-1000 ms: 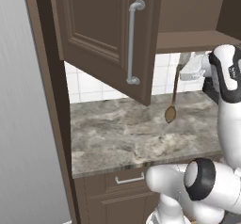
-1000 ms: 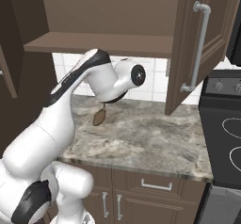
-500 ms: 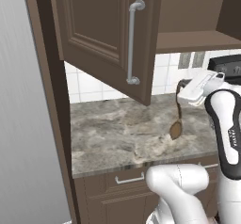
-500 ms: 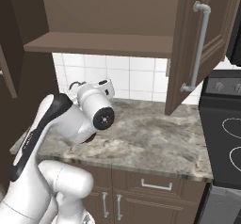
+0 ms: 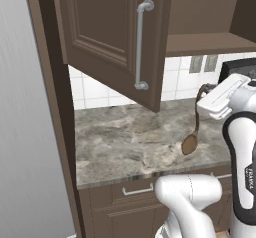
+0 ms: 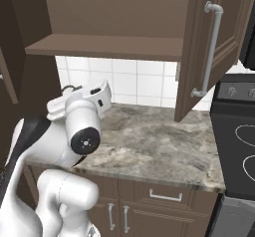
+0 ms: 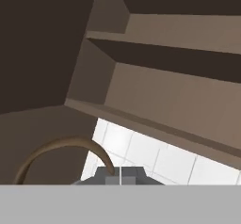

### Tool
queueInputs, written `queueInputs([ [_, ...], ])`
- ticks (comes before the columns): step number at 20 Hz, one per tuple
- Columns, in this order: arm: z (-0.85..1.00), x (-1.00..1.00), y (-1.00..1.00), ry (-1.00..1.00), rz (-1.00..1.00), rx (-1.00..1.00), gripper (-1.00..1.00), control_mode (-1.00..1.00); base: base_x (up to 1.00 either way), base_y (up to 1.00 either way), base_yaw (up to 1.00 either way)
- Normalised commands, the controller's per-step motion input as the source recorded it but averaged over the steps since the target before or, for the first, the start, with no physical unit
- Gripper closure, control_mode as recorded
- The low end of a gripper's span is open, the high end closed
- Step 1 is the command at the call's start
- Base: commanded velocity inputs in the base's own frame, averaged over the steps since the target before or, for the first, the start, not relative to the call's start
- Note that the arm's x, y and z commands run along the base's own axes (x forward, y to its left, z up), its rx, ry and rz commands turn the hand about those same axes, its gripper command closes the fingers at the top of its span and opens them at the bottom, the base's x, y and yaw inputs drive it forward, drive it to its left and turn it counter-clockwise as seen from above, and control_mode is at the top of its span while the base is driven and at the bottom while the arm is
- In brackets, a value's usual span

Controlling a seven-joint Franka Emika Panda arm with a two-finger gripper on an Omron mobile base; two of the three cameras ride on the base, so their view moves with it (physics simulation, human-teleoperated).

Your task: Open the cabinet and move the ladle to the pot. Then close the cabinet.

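Claw (image 7: 116, 175) clamped shut on the ladle (image 5: 192, 132) handle, fingertips pressed together around it. Ladle hangs bowl-down from the claw, curved handle arcing up, bowl above the worktop (image 5: 125, 142) near its front edge, toward the right end in the left base view. Can't tell if the bowl touches the surface. Cabinet (image 6: 114, 27) above is open: both doors (image 5: 107, 32) swung out, shelf (image 6: 104, 47) exposed. Stove (image 6: 236, 136) sits off the worktop's right end.
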Motion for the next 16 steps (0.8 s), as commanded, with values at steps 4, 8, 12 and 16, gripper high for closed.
queueInputs([
  [4, 0.36, -0.38, 0.0, -0.04, -0.11, 0.0, 1.0, -1.0, 0.0, 0.0, 0.0],
  [8, 0.23, -0.34, 0.0, -0.01, -0.09, 0.0, 1.0, -1.0, 0.0, 0.0, 0.0],
  [12, 0.2, -0.34, 0.0, 0.0, -0.09, 0.02, 1.0, -1.0, 0.0, 0.0, 0.0],
  [16, 0.22, -0.35, 0.0, 0.0, -0.09, 0.03, 1.0, -1.0, 0.0, 0.0, 0.0],
])
